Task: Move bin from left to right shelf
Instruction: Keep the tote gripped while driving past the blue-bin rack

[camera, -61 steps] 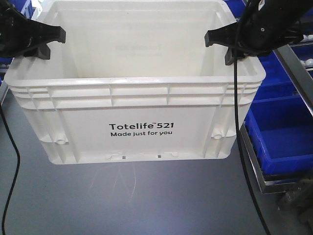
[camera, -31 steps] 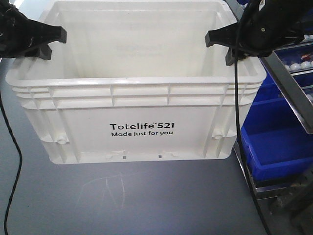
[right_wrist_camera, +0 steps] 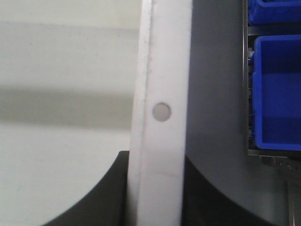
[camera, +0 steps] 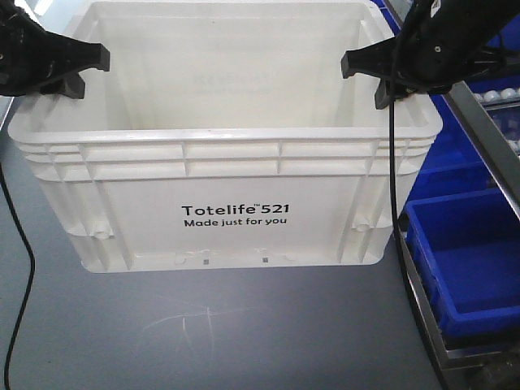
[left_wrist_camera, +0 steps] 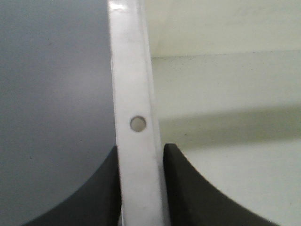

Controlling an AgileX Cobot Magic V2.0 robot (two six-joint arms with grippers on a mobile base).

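Note:
The white bin [camera: 227, 195] with black print "Totelife 521" fills the front view and hangs above the grey floor. My left gripper [camera: 77, 69] is shut on the bin's left rim. In the left wrist view its two black fingers clamp the white rim [left_wrist_camera: 136, 141] from both sides, the gripper [left_wrist_camera: 141, 165] at the frame's bottom. My right gripper [camera: 366, 73] is shut on the bin's right rim. In the right wrist view the rim [right_wrist_camera: 162, 94] runs between the black fingers of the gripper [right_wrist_camera: 155, 174]. The bin's inside looks empty.
A metal shelf frame [camera: 422, 301] stands at the right with blue plastic bins [camera: 471, 252] on it, close to the white bin's right side. The blue bins also show in the right wrist view [right_wrist_camera: 277, 89]. Grey floor [camera: 203, 333] lies below.
The blue bins and shelf frame at the right have shifted in the view, now lower and nearer. Both grippers keep their hold on the bin's rims.

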